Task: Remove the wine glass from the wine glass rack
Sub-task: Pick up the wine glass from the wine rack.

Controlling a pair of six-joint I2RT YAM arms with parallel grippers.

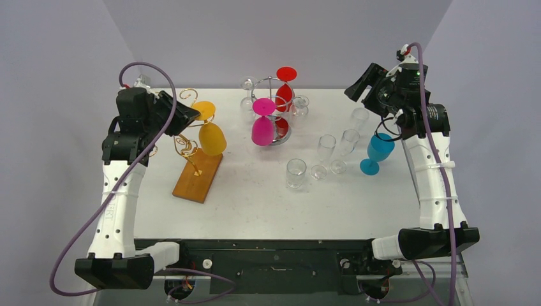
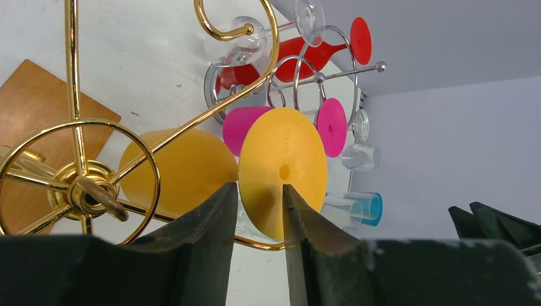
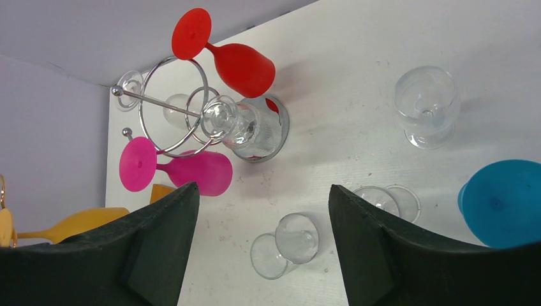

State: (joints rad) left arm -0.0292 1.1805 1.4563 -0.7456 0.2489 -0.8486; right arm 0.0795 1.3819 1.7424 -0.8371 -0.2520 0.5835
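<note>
The yellow wine glass (image 2: 281, 159) hangs bowl-down on the gold rack (image 2: 72, 64), near the left edge of the worktop (image 1: 255, 210). The left fingers (image 2: 204, 229) stand narrow at both sides of its foot; if they press it, I cannot tell. The right fingers (image 3: 153, 242), wide apart and holding nothing, hover above the far right corner. Bare worktop runs along the near edge.

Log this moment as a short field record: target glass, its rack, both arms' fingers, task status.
target: yellow wine glass, hanging by its foot, bowl down
rack: gold wire rack on a wooden base
left fingers: flanking the yellow glass's foot, narrow gap between them; grip unclear
right fingers: wide apart, empty, above the table
status: glass not yet off the rack
nearby: pink glass and red glass on a silver rack
</note>
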